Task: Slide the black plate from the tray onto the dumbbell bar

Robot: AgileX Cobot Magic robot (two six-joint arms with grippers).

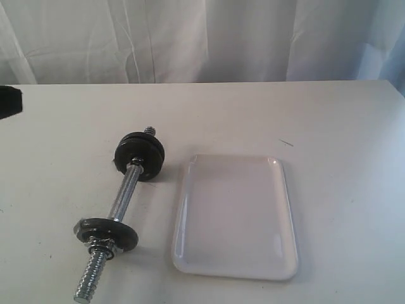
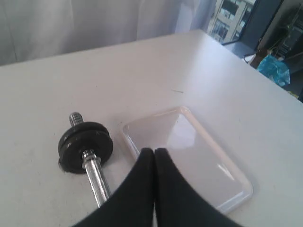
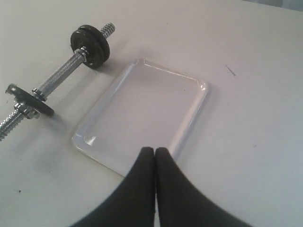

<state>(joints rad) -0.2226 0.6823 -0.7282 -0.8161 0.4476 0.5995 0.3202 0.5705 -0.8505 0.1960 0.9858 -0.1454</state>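
The white tray (image 1: 235, 266) lies flat on the table and holds nothing; it also shows in the left wrist view (image 2: 232, 201) and the right wrist view (image 3: 94, 146). Left of it lies the dumbbell bar (image 1: 124, 193), also seen as bar (image 2: 94, 177) and bar (image 3: 59, 74). A thick black plate stack (image 1: 139, 154) sits near its far threaded end. Near the front end is a black disc with a chrome nut (image 1: 106, 232). No loose black plate shows. My left gripper (image 2: 154, 151) and right gripper (image 3: 155, 150) are held high, off to the sides of the tray, both shut on nothing.
White curtains hang behind the table's far edge. A dark piece (image 1: 9, 101) pokes in at the exterior view's left edge. A small dark mark (image 1: 286, 142) lies beyond the tray. In the left wrist view the table's far corner and a window are visible.
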